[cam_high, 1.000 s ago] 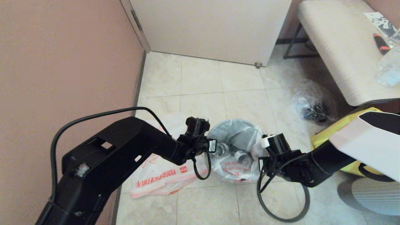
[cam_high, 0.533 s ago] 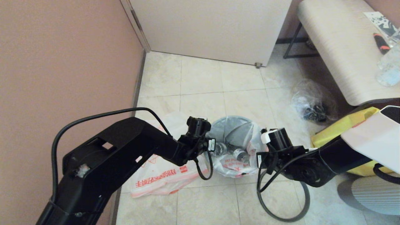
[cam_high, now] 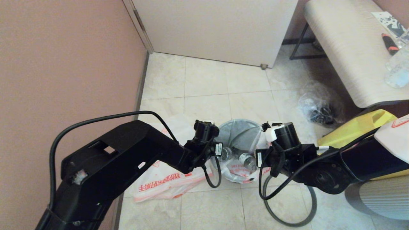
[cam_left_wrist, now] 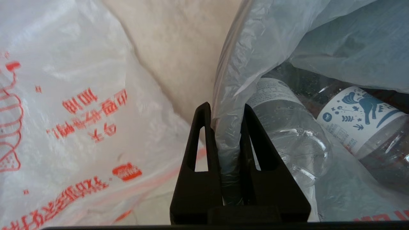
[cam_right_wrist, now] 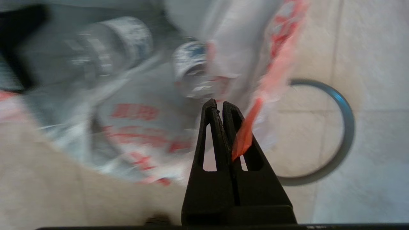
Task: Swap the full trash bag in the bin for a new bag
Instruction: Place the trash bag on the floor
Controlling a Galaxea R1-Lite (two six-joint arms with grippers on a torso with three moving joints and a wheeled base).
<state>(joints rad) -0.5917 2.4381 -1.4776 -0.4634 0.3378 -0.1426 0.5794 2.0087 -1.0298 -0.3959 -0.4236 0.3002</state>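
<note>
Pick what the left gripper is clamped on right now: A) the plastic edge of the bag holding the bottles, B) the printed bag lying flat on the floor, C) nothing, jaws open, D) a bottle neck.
A: in the left wrist view the left gripper pinches a fold of the full trash bag, beside the clear bottles.

Clear bag of dark items (cam_high: pixel 319 107), yellow tote (cam_high: pixel 358 129), bench (cam_high: pixel 345 51)

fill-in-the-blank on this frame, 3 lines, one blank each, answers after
1. The left tool is shut on the ____ of the full trash bag.
2. The right tool is ____.
3. The new bag lies on the ____, beside the bin.

Answers: edge; shut; floor
</note>
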